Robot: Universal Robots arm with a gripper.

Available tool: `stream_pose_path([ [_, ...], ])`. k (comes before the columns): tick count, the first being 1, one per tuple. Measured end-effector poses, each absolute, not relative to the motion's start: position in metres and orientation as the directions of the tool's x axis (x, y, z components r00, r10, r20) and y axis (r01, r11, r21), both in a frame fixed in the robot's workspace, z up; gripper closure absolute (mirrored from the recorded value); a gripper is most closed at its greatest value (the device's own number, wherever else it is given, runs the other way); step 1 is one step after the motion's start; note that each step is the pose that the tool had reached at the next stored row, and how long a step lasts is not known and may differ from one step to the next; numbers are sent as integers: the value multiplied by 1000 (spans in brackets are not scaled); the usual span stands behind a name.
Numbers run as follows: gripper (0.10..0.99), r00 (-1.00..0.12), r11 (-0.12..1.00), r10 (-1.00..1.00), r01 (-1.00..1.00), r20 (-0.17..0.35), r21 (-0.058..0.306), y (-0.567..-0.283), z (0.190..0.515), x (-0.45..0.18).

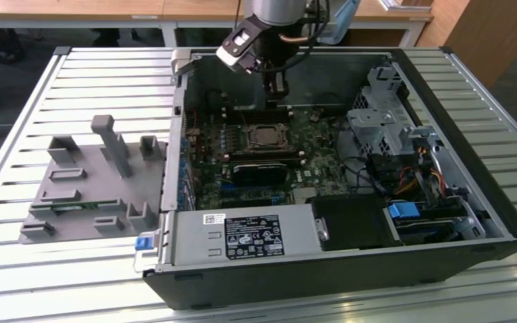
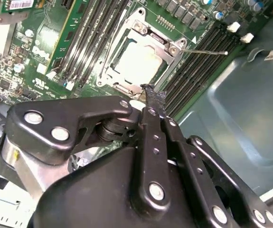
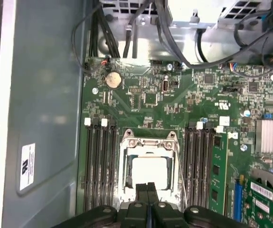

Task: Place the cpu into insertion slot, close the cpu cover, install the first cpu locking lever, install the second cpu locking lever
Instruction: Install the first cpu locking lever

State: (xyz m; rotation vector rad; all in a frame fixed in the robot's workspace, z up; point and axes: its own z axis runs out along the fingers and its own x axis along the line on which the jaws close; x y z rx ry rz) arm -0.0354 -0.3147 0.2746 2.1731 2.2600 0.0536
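In the open computer case, the cpu [image 3: 149, 172] [image 2: 137, 61] lies in the insertion slot [image 1: 266, 136], its pale square top showing. The silvery cpu cover [image 3: 148, 142] [image 2: 151, 35] lies flat around it, framing it through its window. A thin metal locking lever [image 2: 207, 51] sticks out sideways from the socket over the memory slots. My gripper [image 3: 147, 189] [image 2: 150, 94] [image 1: 277, 91] hovers just above the socket's edge. Its two black fingers are pressed together and shut, with nothing between them.
Black memory slots [image 3: 100, 166] flank the socket. An upright memory module [image 1: 258, 168] sits beside it, with the labelled power supply [image 1: 240, 237] at the front and the drive cage with cables [image 1: 380, 128] on the exterior view's right. A grey fixture [image 1: 88, 182] lies on the slatted table.
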Motion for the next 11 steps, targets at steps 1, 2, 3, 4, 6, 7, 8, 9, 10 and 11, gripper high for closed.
stream_pose_path([
  [1,980,-57,57,998,998,20,29,-315,275,-35],
  [2,980,-75,75,997,997,19,29,-315,275,-35],
  [3,980,-95,94,995,995,19,29,-315,275,-35],
  [4,980,-113,112,993,993,19,29,-315,275,-35],
  [6,980,-148,148,989,989,19,29,-315,275,-35],
  [7,980,-166,165,986,986,19,29,-315,275,-35],
  [8,980,-184,183,983,983,19,29,-315,275,-35],
  [9,980,-201,201,979,979,19,29,-315,275,-35],
  [10,980,-219,218,976,975,19,29,-315,275,-35],
  [11,980,-238,238,971,971,19,29,-315,275,-35],
])
